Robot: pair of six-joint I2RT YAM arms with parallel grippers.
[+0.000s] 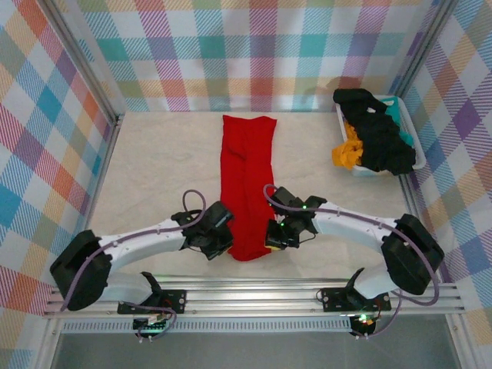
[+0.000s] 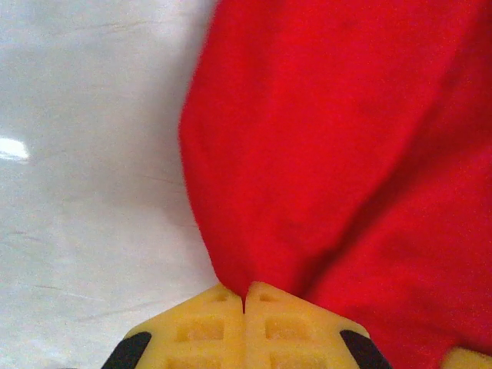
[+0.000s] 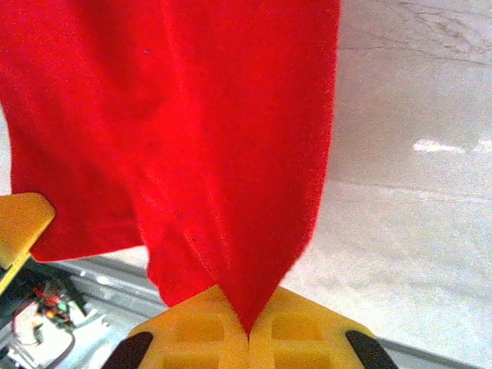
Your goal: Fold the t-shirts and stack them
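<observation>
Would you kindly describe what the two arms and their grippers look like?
The left arm and right arm have white shells with bulky black joints, and a greyish-purple cable loops over each. The left gripper and right gripper have yellow fingers with moulded square recesses and black pieces at the sides.

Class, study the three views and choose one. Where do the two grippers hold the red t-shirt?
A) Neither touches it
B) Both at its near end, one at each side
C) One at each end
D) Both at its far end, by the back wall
B: the left gripper and the right gripper are each shut on cloth at opposite sides of the red t-shirt, at its near end.
</observation>
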